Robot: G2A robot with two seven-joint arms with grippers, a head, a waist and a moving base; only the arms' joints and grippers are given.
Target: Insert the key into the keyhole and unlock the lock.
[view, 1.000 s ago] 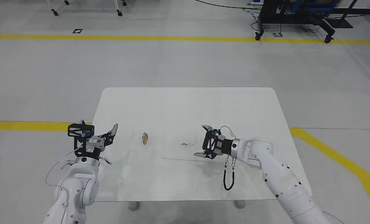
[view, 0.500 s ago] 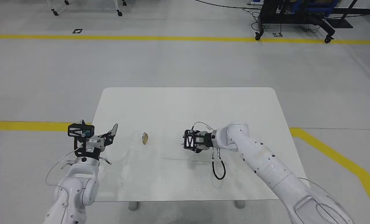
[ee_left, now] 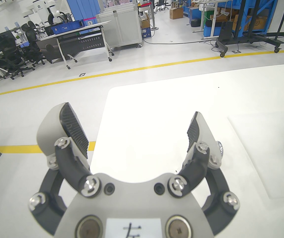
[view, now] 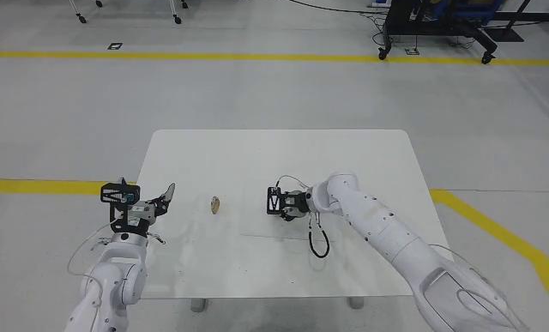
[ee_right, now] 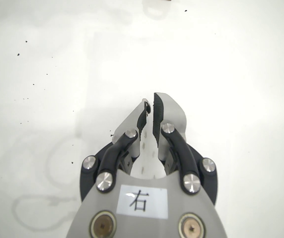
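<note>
Right gripper (view: 271,201) has slid left, nearly shut on a small silver key (ee_right: 147,105); brass padlock (view: 215,204) lies at its nine o'clock.

Left arm (view: 116,276), right arm (view: 386,238): smooth white rounded shells. Black cable (view: 317,244) looped off right arm by wrist. Left hand (ee_left: 132,115): grey metal base plate (ee_left: 132,199), black curved links (ee_left: 67,164), silver screws (ee_left: 90,185), two brass-toned bolts (ee_left: 90,229), white label (ee_left: 133,229) with black character. Fingers (ee_left: 46,130) pale grey, black ribbed pads (ee_left: 73,131). Right hand (ee_right: 152,101): same build, different character on label.
</note>
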